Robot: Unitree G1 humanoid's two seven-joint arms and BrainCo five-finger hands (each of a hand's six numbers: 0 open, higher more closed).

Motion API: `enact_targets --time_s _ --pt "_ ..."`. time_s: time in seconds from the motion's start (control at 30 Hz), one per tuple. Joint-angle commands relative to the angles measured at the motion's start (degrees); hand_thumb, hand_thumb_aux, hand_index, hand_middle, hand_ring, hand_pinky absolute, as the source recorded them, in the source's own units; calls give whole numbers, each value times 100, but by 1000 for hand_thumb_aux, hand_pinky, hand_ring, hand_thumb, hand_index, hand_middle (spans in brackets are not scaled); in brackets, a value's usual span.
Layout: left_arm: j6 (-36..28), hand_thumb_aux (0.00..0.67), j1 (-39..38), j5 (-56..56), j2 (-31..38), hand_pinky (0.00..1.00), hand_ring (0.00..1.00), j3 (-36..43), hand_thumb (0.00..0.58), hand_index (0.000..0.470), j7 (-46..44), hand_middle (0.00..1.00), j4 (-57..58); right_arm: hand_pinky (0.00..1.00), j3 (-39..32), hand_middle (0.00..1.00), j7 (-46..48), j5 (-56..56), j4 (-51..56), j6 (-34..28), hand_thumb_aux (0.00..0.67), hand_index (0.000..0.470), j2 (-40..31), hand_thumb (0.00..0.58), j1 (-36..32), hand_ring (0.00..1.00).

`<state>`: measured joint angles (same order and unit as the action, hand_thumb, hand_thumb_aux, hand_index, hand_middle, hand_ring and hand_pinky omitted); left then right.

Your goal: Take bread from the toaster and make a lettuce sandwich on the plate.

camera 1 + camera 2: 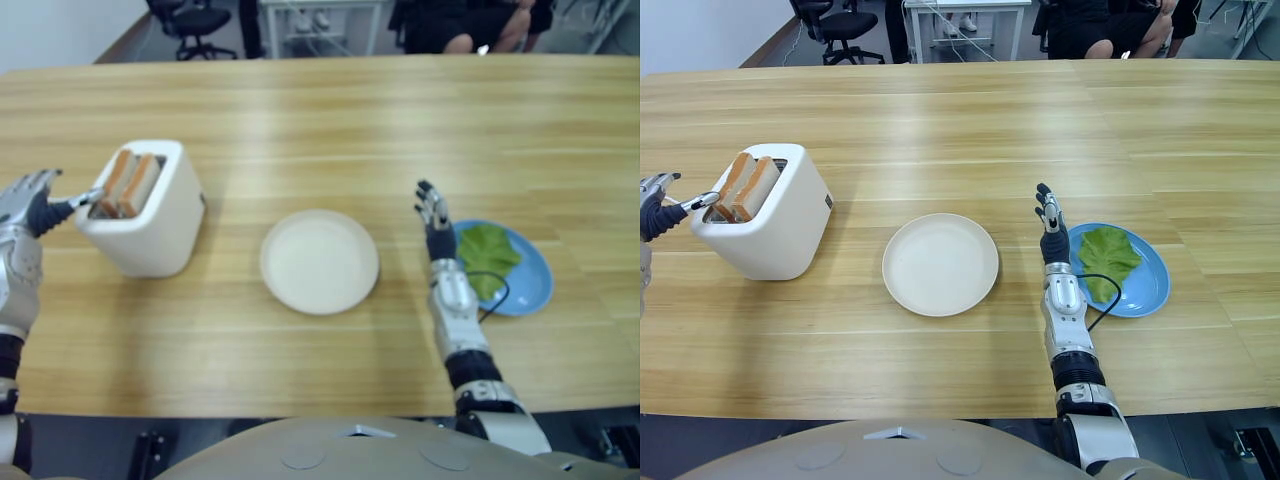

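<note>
A white toaster [150, 222] stands at the left of the wooden table with two slices of bread [130, 182] sticking up from its slots. My left hand [35, 205] is just left of the toaster, fingers spread, one fingertip touching the toaster's top edge near the bread. An empty cream plate [319, 261] lies in the middle. A green lettuce leaf [487, 256] rests on a blue plate [533, 283] at the right. My right hand [435, 222] is held flat and open, fingers pointing away, between the two plates.
The wooden table [330, 120] stretches far back with bare surface. Office chairs and table legs stand on the floor beyond its far edge. A thin black cable [1102, 305] loops by my right wrist, over the blue plate's edge.
</note>
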<state>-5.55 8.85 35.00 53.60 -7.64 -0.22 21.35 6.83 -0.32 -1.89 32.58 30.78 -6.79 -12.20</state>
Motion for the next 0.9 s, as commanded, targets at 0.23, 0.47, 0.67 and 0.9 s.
enact_targets --time_s 0.23,0.47,0.67,0.9 --pt "-258 0 -234 63 40 0 0 -20 0 0 175 0 -503 0 -21 0 -15 64 20 -119 0 0 9 0 22 0" --pt "-365 0 -223 246 76 0 0 141 0 0 226 0 -328 0 -38 0 -23 82 -27 -150 0 0 9 0 60 0" --pt "-469 0 -185 416 53 0 0 336 0 0 166 0 -288 0 -31 0 -29 121 -56 -174 0 0 -3 0 80 0" --pt "-675 0 -156 1055 203 0 0 747 0 0 207 0 -397 0 -40 0 -37 162 -46 -195 0 0 -1 0 92 0"
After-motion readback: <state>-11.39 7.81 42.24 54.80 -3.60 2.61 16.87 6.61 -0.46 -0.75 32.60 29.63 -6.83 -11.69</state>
